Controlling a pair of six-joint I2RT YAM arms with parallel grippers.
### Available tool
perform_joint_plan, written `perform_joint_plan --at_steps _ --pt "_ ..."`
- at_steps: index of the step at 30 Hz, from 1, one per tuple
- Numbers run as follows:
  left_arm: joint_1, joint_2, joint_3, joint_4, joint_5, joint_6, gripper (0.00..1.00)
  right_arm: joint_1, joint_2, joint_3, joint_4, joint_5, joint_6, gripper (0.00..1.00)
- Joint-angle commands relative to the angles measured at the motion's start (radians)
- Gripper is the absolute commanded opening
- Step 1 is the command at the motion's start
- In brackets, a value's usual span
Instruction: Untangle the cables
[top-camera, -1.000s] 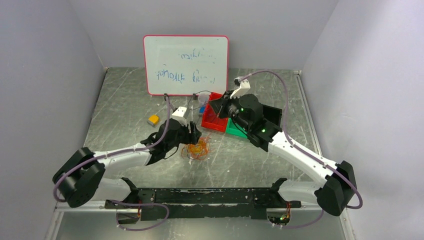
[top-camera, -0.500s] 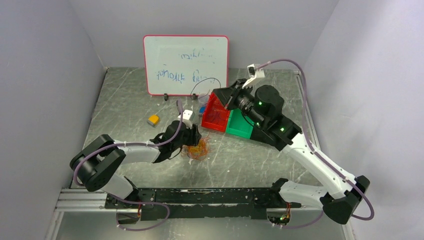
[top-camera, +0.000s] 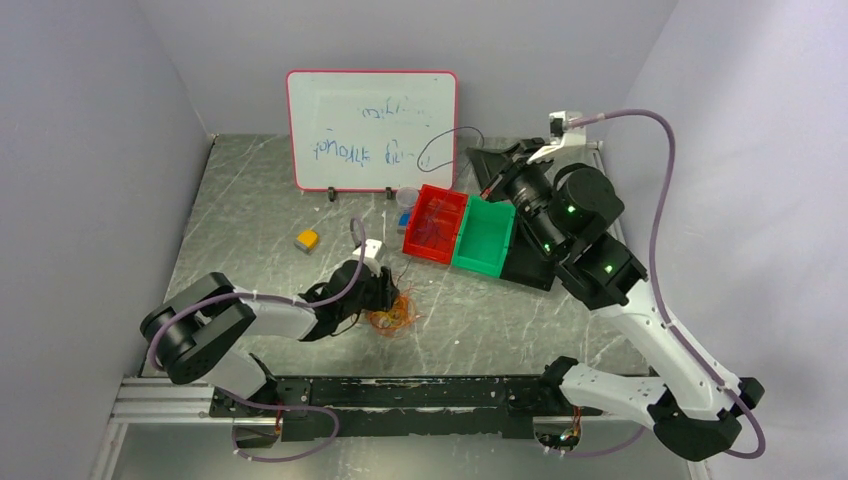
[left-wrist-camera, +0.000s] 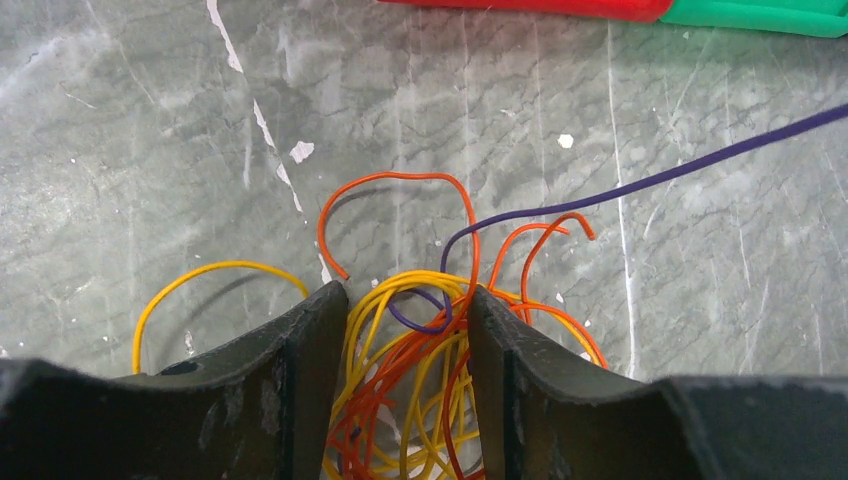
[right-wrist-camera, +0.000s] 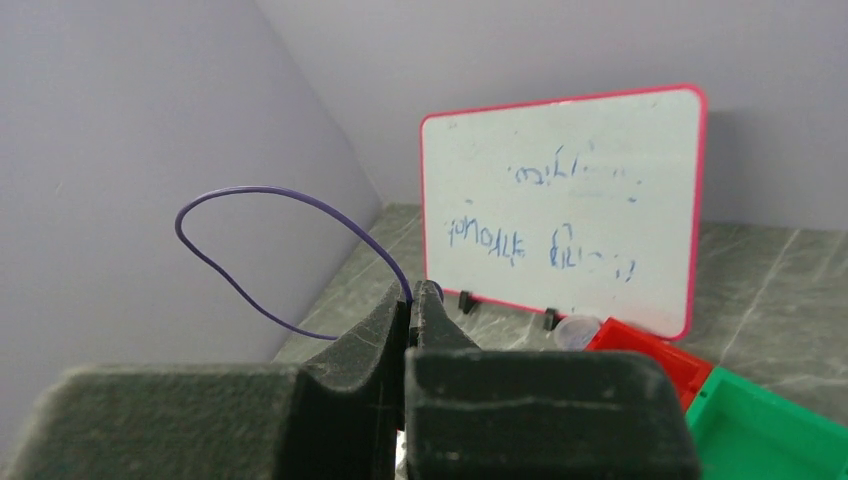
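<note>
The cables (top-camera: 396, 314) are a small orange, yellow and red tangle on the table. My left gripper (top-camera: 384, 296) is low over them. In the left wrist view its gripper (left-wrist-camera: 406, 298) has the jaws closed in around the tangle (left-wrist-camera: 420, 400), with strands touching both fingers. A dark purple wire (left-wrist-camera: 640, 185) runs out of the tangle up to the right. My right gripper (top-camera: 487, 168) is raised at the back right and is shut on that purple wire (top-camera: 442, 148), which loops past its tips. It shows in the right wrist view (right-wrist-camera: 260, 196) at the gripper (right-wrist-camera: 411, 292).
A whiteboard (top-camera: 372, 130) stands at the back. A red bin (top-camera: 436, 222) and a green bin (top-camera: 484, 238) sit side by side behind the tangle. A clear cup (top-camera: 407, 196) stands by the red bin. A small yellow block (top-camera: 307, 239) lies at the left.
My right gripper has risen and drawn back to the right, pulling the purple wire out longer. My left gripper has shifted nearer with the tangle.
</note>
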Motion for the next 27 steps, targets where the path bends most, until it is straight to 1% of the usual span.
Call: perform_joint_plan --at_steps 1,13,27 --pt "-0.020 -0.019 -0.032 0.019 -0.034 -0.023 0.52 -0.005 -0.027 0.055 0.010 0.088 -0.101 0.00" --pt "-0.034 -0.068 -0.076 -0.007 -0.050 -0.041 0.53 -0.004 0.029 0.212 0.092 0.208 -0.340 0.00" --pt "-0.043 -0.075 -0.098 -0.006 -0.056 -0.053 0.49 -0.005 0.149 0.385 0.171 0.220 -0.473 0.00"
